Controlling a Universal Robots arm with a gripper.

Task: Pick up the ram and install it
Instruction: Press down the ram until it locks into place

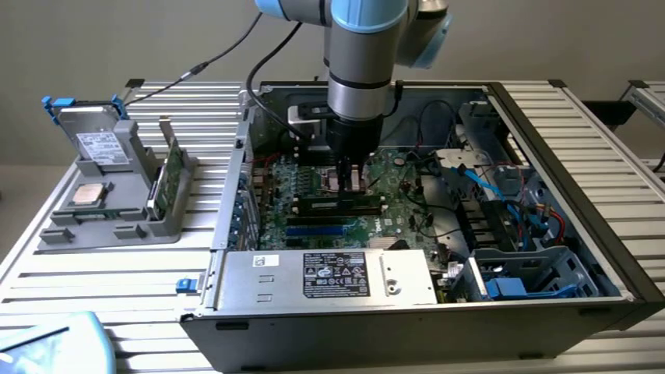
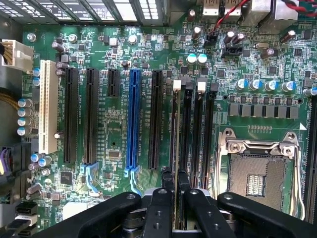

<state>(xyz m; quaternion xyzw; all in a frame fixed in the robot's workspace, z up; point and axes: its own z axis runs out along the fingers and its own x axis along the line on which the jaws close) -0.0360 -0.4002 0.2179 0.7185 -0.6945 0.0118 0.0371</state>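
Note:
My gripper hangs straight down inside the open computer case, low over the motherboard. In the wrist view the two black fingers are shut on the ram. I see the ram edge-on, as a thin green-gold strip. It runs lengthwise along the first of several black memory slots, beside the white latch. Whether its edge touches the slot I cannot tell. The open processor socket lies just past the slots.
A grey fixture at the exterior view's left holds a green card with a metal bracket, a square silver processor and a hard drive. The power supply, drive cage and loose cables crowd the case.

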